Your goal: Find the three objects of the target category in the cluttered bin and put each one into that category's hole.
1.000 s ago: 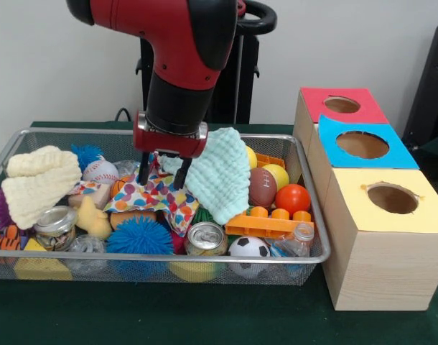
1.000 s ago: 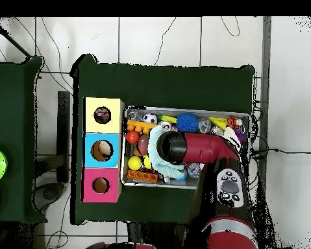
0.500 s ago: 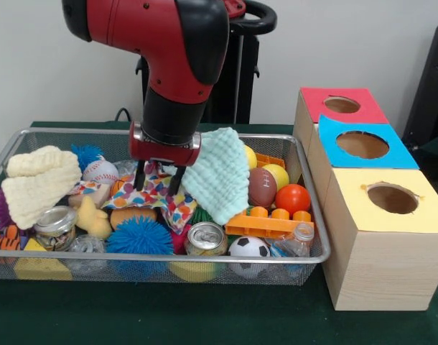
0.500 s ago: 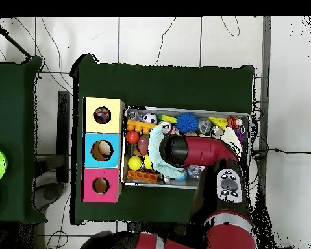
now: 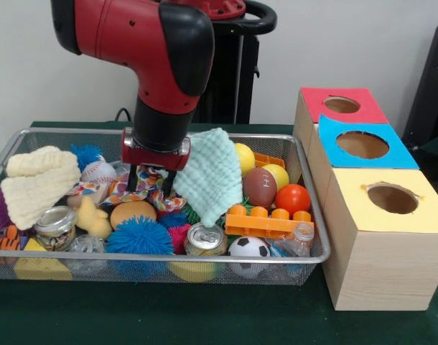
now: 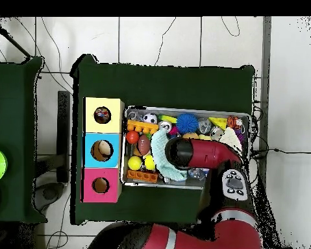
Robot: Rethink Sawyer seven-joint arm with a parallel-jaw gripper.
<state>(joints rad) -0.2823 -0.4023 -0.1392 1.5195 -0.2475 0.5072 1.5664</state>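
Half the bin (image 5: 309, 188) is buried: the arm hides its middle from overhead, and the mint cloth (image 5: 210, 176) covers what lies under it in front. Gripper (image 5: 148, 180) sits low over the confetti cloth (image 5: 140, 195), fingers pressed onto it; can't tell if they pinch it. Target category unclear. Balls nearby: baseball (image 5: 99, 170) just left, orange ball (image 5: 132, 213) below, football (image 5: 261, 187) and red ball (image 5: 292, 198) past the mint cloth. Can (image 5: 204, 238) and soccer ball (image 5: 248, 248) at front. Three boxes beside the bin, yellow box (image 5: 391, 230) nearest.
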